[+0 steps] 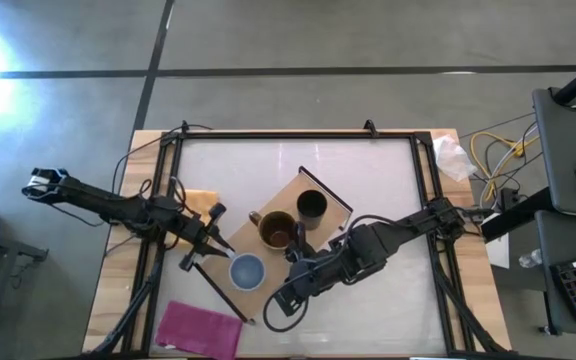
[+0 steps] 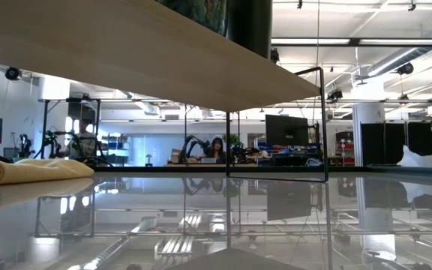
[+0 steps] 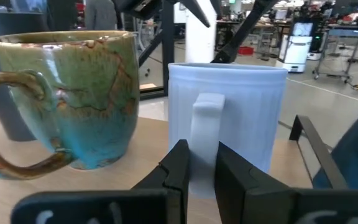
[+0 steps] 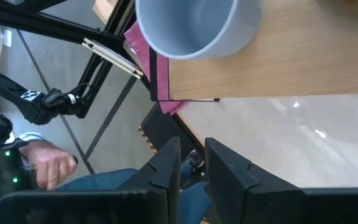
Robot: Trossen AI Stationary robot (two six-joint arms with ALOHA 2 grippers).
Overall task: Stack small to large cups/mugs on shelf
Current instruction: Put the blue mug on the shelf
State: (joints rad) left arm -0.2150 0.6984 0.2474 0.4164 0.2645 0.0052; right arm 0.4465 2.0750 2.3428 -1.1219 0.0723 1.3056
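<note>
On the light-wood shelf (image 1: 298, 195) three vessels stand on their bases in a row: the black cup (image 1: 311, 206), the mustard-brown mug (image 1: 278, 230) and the light blue-grey mug (image 1: 247, 270). My left gripper (image 1: 226, 248) reaches in from the table's left and is shut on the blue mug (image 3: 229, 112). The brown mug (image 3: 73, 93) stands close beside it. My right gripper (image 1: 280, 300) hovers off the shelf's near corner with its fingers (image 4: 166, 168) close together, holding nothing; the blue mug (image 4: 191, 25) lies just beyond it. My left gripper pinches the blue mug's handle (image 3: 205, 124) between its two fingers (image 3: 179, 168), coming in level from the table's left. The mug stands upright with its base on the shelf board.
An orange-tan cloth (image 1: 203, 205) lies under my left arm, and a magenta cloth (image 1: 200, 328) lies at the near edge. The shelf's black end rail (image 1: 213, 280) runs beside the blue mug. A person's hand (image 4: 48, 165) shows beyond the table's edge. Bare tabletop (image 1: 388, 170) stretches far and right.
</note>
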